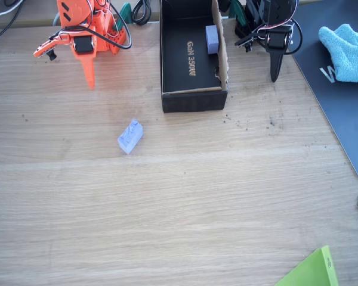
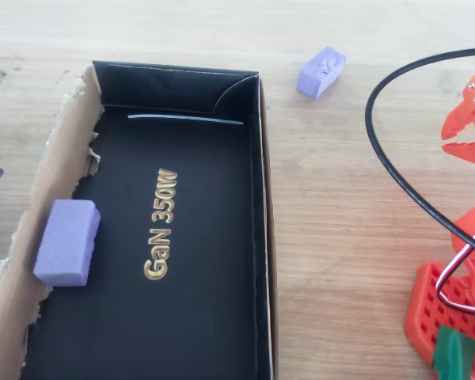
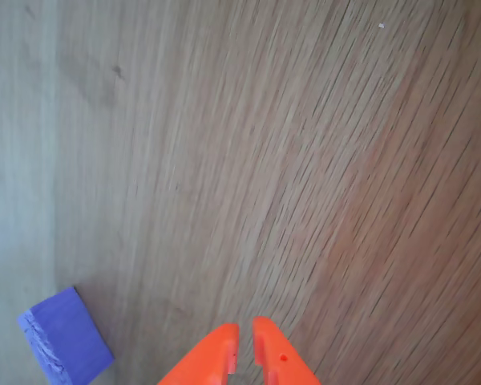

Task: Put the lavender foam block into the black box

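You have the lavender foam block (image 1: 130,136) lying loose on the wooden table (image 1: 185,202), out in the open and well clear of everything. In the overhead view it sits below and to the right of your orange gripper (image 1: 88,76), which points down toward the table near the top left, well apart from the block. In the fixed view the gripper (image 3: 244,341) shows its two orange fingertips pressed nearly together with only a thin slit between them, clenched on nothing; the block (image 3: 66,336) lies at the lower left corner, off to the side of the tips and not between them.

The black box (image 1: 192,100) stands to the right of the gripper in the overhead view, with the block below and left of its near corner. In the wrist view the block (image 2: 321,72) rests just outside the box (image 2: 263,198), past its upper right corner. A second, smoother purple block (image 2: 67,241) sits inside the box against the torn brown cardboard flap (image 2: 51,182), probably touching it.
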